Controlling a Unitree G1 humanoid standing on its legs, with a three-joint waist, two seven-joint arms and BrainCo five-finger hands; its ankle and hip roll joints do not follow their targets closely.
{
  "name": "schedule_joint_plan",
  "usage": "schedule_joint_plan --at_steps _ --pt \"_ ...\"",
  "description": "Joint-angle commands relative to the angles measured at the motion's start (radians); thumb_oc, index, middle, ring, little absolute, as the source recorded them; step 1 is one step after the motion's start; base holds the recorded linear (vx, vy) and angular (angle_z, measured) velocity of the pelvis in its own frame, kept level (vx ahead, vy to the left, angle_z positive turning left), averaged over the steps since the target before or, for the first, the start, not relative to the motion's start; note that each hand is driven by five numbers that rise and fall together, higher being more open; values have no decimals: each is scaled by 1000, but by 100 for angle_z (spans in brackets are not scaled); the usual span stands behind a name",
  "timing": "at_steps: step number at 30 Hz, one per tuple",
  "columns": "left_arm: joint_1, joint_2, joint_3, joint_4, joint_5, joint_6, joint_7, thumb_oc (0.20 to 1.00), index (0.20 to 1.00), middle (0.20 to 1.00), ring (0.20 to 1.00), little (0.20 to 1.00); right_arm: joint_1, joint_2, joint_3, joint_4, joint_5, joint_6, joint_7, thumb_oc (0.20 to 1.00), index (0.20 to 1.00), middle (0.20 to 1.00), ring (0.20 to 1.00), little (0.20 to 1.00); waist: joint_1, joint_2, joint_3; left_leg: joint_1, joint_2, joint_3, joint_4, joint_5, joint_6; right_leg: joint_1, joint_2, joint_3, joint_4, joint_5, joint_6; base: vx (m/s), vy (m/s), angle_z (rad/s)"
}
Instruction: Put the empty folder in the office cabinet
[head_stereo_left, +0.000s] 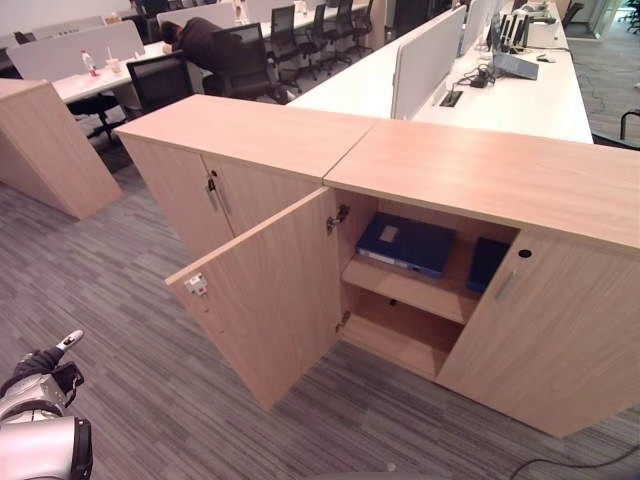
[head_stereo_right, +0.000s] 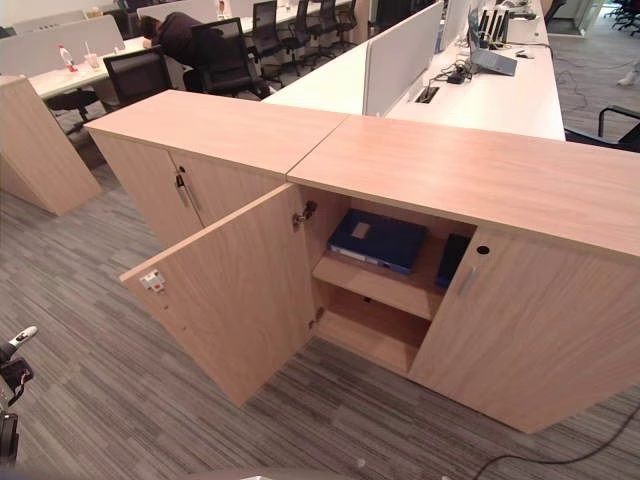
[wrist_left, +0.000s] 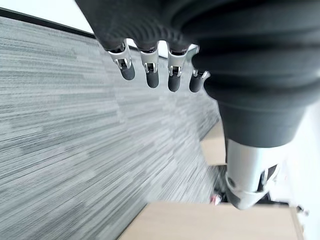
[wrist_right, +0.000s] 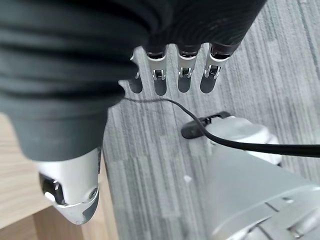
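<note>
- My left robot hand (wrist_left: 155, 75) hangs over the carpet (head_stereo_left: 120, 300) at the lower left of the head view, fingers straight and relaxed, holding nothing.
- My right robot hand (wrist_right: 180, 75) hangs over carpet too, fingers straight, nothing in it.
- The cabinet (head_stereo_left: 480, 170) stands with its left door (head_stereo_left: 270, 300) swung wide and its right door (head_stereo_left: 550, 330) shut.
- A blue folder (head_stereo_left: 405, 243) lies flat on the upper shelf (head_stereo_left: 410, 290), in the cabinet. Its long axis runs roughly across the opening, one long edge facing out towards me.
- A second dark blue item (head_stereo_left: 487, 262) sits just to its right, partly behind the shut door; I cannot tell what it is.
- Judgement: the placing step looks done, since the folder rests inside and both hands are free.
- Judgement: what seems left is shutting the door. That calls for bringing the left hand up to the door's outer face and pushing it round on its hinges.
</note>
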Motion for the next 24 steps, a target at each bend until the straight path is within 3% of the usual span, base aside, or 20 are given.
schedule_joint_plan --at_steps 1,7,12,24 --pt "-85 -17 16 3 51 -48 -12 1000 1000 1000 1000 1000 -54 -23 15 77 27 -17 1 1000 1000 1000 1000 1000 -9 16 -1 -19 70 -32 9 -39 -45 13 -6 -2 41 2 36 62 48 1" --pt "-165 -69 -100 -56 73 -61 -27 1000 1000 1000 1000 1000 -61 -31 29 59 18 -23 -4 1000 1000 1000 1000 1000 -30 1 -1 -6 60 -41 9 -69 -39 2 -24 1 69 19 44 -4 54 2" --pt "-240 -164 -189 -69 91 -74 -38 1000 1000 1000 1000 1000 -70 -20 65 32 -3 -25 -1 1000 1000 1000 1000 1000 -60 -13 -3 4 57 -20 9 -78 -34 -12 -33 4 77 59 44 -5 39 -8" --pt "-358 -274 -287 -70 169 -80 -35 1000 1000 1000 1000 1000 -71 -5 102 -4 -29 -29 0 1000 1000 1000 1000 1000 -103 -29 -1 12 66 41 9 -95 -28 -56 -39 -11 88 110 44 4 19 -11"
